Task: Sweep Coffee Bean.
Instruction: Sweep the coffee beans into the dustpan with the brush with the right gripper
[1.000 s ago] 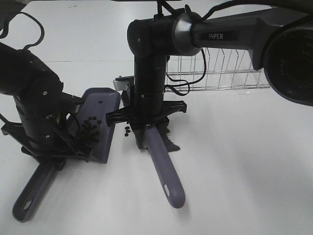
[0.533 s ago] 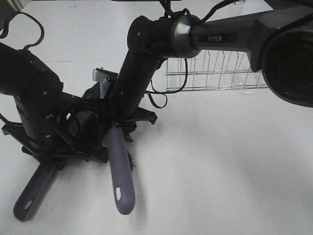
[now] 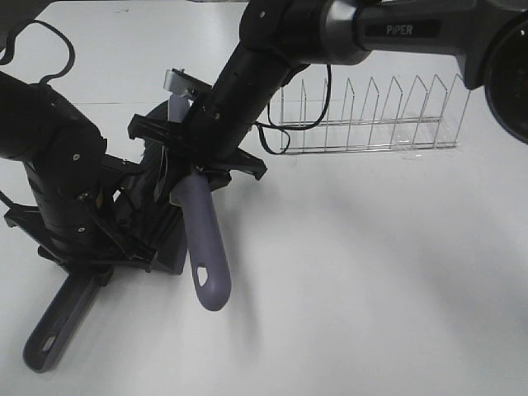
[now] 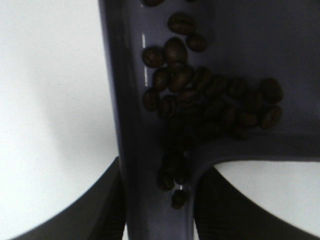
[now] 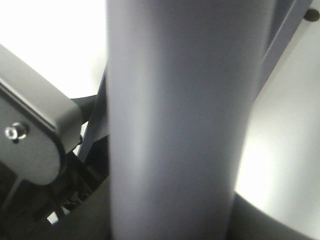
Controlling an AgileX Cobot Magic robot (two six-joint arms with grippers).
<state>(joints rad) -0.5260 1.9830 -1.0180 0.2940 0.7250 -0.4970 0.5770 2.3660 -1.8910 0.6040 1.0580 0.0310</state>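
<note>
Table [image 3: 371, 272]: white, bears everything.
Right arm [image 3: 272, 49]: reaches across the middle, leaning over the dustpan.
Left arm [image 3: 49, 157]: low at the table's left.
Wire rack [image 3: 371, 124]: clear, far side, well apart from the work.
Dustpan [image 4: 240, 40]: purple-grey, flat on the table, handle toward the camera.
Brush [image 3: 202, 239]: tilted, handle end lifted and near; bristles hidden.
Right gripper [image 3: 191, 177]: pressed onto the brush handle.
Left gripper [image 3: 87, 260]: clamped on the dustpan handle.
Coffee beans [image 4: 200, 100]: heaped inside the dustpan, a few down its neck.
</note>
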